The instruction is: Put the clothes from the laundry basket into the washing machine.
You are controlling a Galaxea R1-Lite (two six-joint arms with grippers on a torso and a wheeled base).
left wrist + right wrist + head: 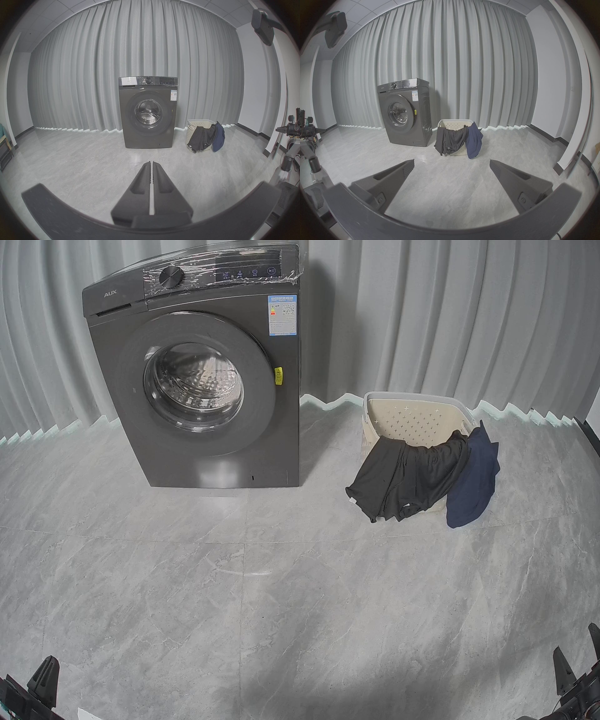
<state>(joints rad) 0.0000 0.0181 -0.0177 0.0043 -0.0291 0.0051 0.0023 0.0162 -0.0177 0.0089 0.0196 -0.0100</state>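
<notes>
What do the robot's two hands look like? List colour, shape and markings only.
The left hand and the right hand match: matte dark grey, each with two wedge-shaped fingers tapering to narrow tips, sunken triangular panels in their sides. A round fastener sits near each right finger's base.

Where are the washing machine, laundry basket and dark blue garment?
washing machine (194, 387), head view, on its round door glass.
laundry basket (415, 421), head view, on its perforated inner wall.
dark blue garment (475, 480), head view, on its hanging middle.
</notes>
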